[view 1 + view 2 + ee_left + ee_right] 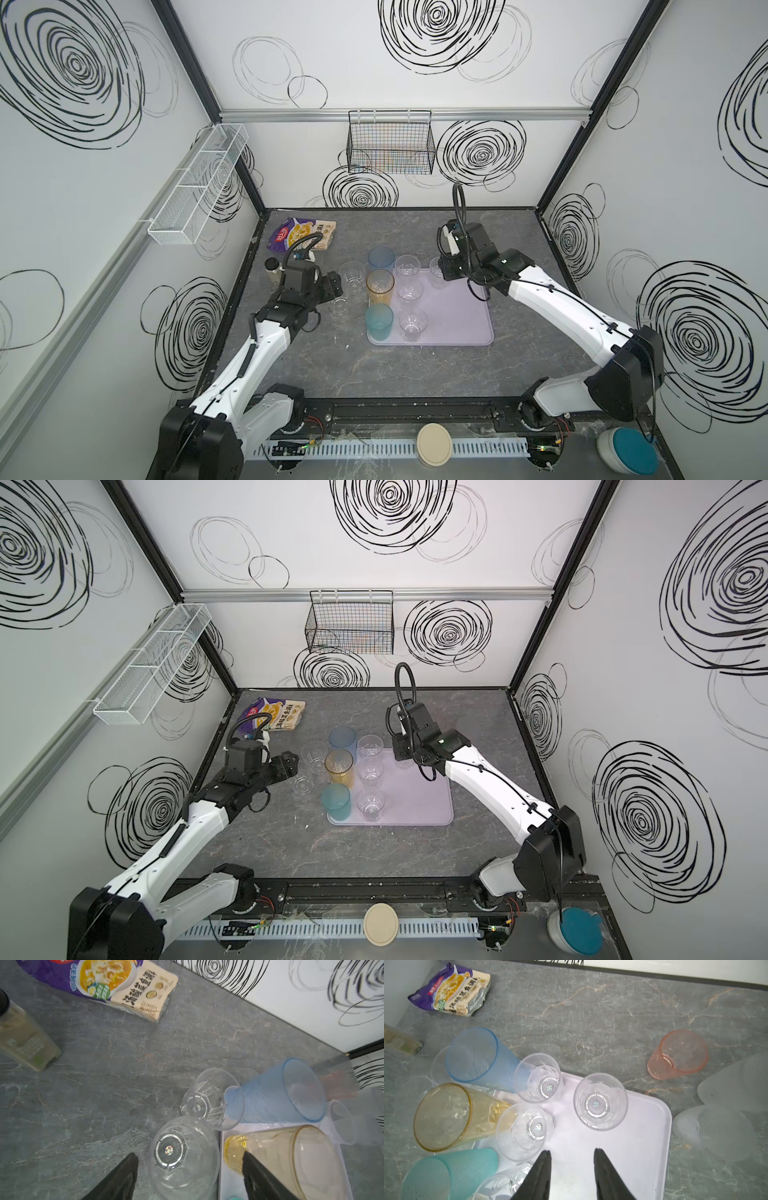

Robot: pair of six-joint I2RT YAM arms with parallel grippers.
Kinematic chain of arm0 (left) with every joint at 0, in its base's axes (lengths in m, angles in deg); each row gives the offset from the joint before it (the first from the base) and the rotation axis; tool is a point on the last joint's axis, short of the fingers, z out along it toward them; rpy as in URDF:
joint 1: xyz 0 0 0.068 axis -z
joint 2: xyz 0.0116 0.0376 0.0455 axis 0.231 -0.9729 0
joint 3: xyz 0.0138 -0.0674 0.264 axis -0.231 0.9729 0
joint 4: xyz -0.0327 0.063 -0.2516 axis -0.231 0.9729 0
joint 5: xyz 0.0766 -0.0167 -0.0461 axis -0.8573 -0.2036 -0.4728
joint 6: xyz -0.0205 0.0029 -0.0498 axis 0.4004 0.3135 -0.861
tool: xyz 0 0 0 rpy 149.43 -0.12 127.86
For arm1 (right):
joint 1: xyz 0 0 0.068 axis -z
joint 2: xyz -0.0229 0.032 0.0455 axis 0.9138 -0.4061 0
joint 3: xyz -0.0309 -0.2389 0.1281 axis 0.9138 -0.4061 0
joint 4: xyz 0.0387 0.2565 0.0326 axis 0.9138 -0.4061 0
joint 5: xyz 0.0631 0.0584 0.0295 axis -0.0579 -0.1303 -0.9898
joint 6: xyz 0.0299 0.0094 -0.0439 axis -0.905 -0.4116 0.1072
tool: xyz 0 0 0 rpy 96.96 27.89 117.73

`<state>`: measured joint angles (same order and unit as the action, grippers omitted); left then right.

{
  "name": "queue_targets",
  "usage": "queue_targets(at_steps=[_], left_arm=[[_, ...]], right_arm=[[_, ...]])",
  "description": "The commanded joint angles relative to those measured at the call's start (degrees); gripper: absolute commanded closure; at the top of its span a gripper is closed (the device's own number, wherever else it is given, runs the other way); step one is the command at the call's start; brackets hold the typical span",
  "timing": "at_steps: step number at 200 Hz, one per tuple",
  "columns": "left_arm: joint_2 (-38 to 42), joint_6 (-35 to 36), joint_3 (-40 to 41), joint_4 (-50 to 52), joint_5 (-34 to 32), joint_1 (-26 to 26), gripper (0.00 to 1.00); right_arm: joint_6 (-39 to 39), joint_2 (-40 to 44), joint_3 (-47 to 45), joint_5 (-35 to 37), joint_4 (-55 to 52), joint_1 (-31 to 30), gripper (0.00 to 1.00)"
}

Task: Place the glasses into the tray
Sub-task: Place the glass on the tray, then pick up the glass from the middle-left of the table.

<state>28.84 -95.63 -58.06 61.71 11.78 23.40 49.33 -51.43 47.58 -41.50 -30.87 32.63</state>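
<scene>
The lavender tray [461,328] holds amber [380,286] and teal [379,322] glasses and several short clear ones [410,291]. A blue glass [381,257] stands at its far left corner. Two clear glasses [352,276] stand on the table left of the tray. My left gripper [190,1159] is open, its fingers either side of the nearer clear glass [182,1155]. My right gripper [572,1151] is open over bare tray, a clear glass [600,1101] just ahead of it. A pink glass [679,1053] and two frosted ones [716,1130] stand right of the tray.
A snack packet [305,237] and a dark-lidded jar [273,270] lie at the back left. A black wire basket [390,145] hangs on the back wall and a white mesh rack [199,183] on the left wall. A beige disc [434,442] lies at the front edge.
</scene>
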Motion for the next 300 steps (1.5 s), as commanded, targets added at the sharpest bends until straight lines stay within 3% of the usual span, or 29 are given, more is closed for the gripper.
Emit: queue_targets(at_steps=[1, 44, 73, 99, 165, 190, 220, 239, 300], left_arm=[[-0.93, 4.03, -1.96, 1.55, -3.86, -0.30, 0.18], [-4.45, 7.45, -3.71, 4.23, -4.72, -2.30, 0.22], [-7.93, 10.06, -5.65, 6.36, -6.12, -2.20, 0.36], [-10.18, 10.21, -6.37, 6.16, -6.33, -1.40, 0.39], [-16.49, 10.21, -5.89, 3.59, -8.26, -0.38, 0.58], [-17.99, 10.39, -5.91, 3.70, -8.00, -0.55, 0.72], [-16.40, 10.35, -6.46, 4.60, -7.66, -0.46, 0.85], [-14.32, 10.25, -7.23, 6.57, -8.36, 0.09, 1.00], [-3.87, 8.49, -11.51, 14.53, -9.38, 2.24, 1.00]], right_arm=[[-0.60, 1.71, -1.55, -0.35, 3.31, -0.17, 0.61], [-0.92, 2.69, -3.50, -1.54, 4.78, -0.36, 0.60], [-1.18, 2.95, -4.35, -2.32, 5.53, -0.75, 0.60], [-1.16, 3.38, -5.19, -2.44, 5.84, -0.96, 0.60], [-1.25, 4.09, -6.79, -3.41, 6.18, -1.39, 0.60], [-1.57, 4.09, -7.09, -3.64, 6.45, -1.96, 0.60], [-1.59, 4.30, -6.56, -3.12, 5.88, -2.36, 0.59], [-1.48, 4.70, -6.26, -2.63, 5.36, -2.32, 0.59], [-3.34, 6.02, -6.41, -5.78, 7.14, -1.62, 0.60]])
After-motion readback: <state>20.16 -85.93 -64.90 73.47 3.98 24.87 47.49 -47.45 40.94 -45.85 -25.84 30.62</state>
